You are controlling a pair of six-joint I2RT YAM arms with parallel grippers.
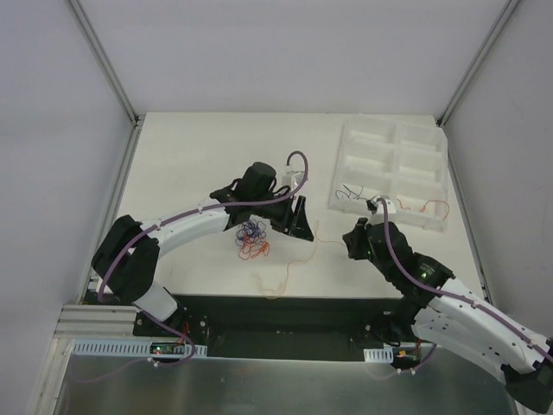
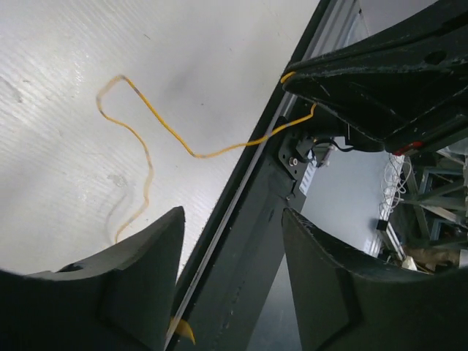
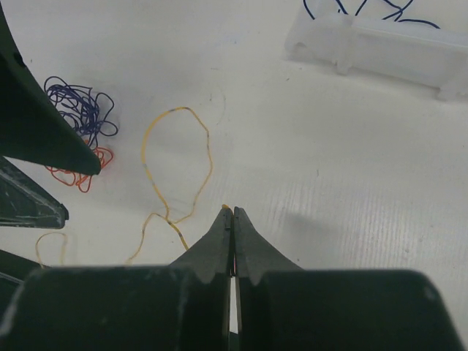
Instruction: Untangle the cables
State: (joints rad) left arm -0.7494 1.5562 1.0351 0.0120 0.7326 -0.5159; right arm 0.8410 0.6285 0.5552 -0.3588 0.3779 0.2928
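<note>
The cables lie as a small knot of blue and red-orange wires (image 1: 251, 238) on the white table, also seen in the right wrist view (image 3: 77, 110). One long yellow wire (image 1: 294, 266) trails loose from it in curls (image 3: 175, 146) (image 2: 146, 128). My right gripper (image 3: 232, 210) (image 1: 352, 238) is shut on that yellow wire, and the wire's tip pokes out at the jaw tips. My left gripper (image 2: 232, 216) (image 1: 292, 226) hangs just right of the knot with its jaws open and nothing between them.
A white compartmented tray (image 1: 406, 143) stands at the back right; a dark wire (image 1: 350, 192) and a red wire (image 1: 429, 206) lie in its near compartments. The table's dark front edge (image 2: 241, 219) runs below the left gripper.
</note>
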